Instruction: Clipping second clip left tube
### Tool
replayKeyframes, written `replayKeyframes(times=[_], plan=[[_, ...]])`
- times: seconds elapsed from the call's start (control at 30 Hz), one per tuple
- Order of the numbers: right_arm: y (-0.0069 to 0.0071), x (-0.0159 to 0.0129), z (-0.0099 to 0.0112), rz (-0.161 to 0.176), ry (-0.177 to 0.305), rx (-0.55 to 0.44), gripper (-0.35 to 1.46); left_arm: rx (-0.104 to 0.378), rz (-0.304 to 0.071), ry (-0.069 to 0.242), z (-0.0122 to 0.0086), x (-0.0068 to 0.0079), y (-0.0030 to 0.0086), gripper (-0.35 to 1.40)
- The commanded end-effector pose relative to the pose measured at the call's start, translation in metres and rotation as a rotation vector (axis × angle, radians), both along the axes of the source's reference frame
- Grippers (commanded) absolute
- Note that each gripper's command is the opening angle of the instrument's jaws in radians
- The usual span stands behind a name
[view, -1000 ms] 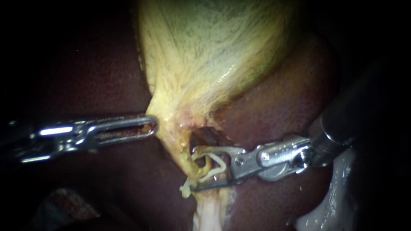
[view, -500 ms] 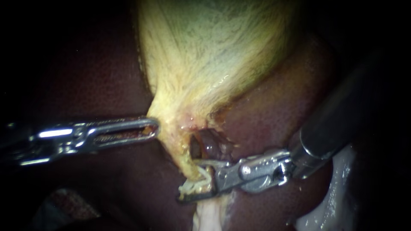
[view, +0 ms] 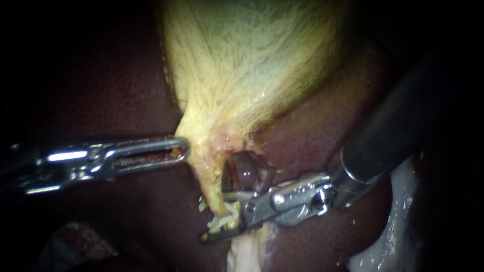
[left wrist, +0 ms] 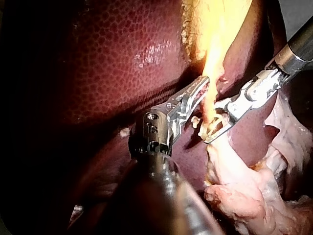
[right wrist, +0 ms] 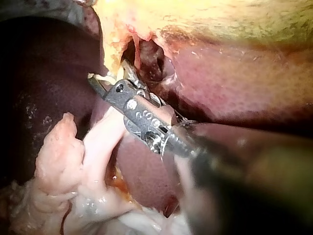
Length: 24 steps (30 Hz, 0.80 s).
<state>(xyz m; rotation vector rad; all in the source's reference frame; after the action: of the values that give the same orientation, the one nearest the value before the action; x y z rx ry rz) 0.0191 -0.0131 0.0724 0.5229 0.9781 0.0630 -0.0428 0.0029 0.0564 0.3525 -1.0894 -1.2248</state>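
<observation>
Endoscope view: left instrument [view: 182, 149] in from the left, jaws pressed together on the yellow edge of the gallbladder [view: 242, 65], just above the tube [view: 209, 184]. Right instrument [view: 217, 216] in from the upper right, jaws closed in on a pale clip [view: 224, 220] set across the tube, below a dark opening in the tissue. Dark red liver [view: 322, 126] on both sides.

Left wrist view: left jaws clamped on the yellow strand. Just beside them, right jaws ringing the same strand, clip inside. Lumpy pale tissue [left wrist: 244, 196] beneath.

Right wrist view: right jaws at the foot of the yellow tissue, tips partly hidden. Pale tissue beside the shaft.
</observation>
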Motion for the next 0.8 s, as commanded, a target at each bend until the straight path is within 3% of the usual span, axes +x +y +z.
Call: replayKeyframes(times=[0.03, 0.17, 0.33, 0.8], plan=[[0.0000, -0.0002, -0.0002, -0.001, -0.015, -0.005, 0.13, 0.000, -0.001, 0.001, 0.0000, 0.0000, 0.0000, -0.35], [0.0001, -0.0011, -0.0001, -0.001, -0.075, 0.025, -0.35, 0.000, -0.001, 0.001, 0.0000, 0.0000, 0.0000, -0.35], [0.0006, -0.0015, -0.0001, -0.007, -0.084, 0.026, -0.35, 0.000, 0.000, 0.001, 0.0000, 0.0000, 0.0000, -0.35], [0.0005, -0.0018, -0.0001, -0.008, -0.088, 0.030, -0.35, 0.000, -0.001, 0.001, 0.0001, -0.0001, 0.0000, -0.35]])
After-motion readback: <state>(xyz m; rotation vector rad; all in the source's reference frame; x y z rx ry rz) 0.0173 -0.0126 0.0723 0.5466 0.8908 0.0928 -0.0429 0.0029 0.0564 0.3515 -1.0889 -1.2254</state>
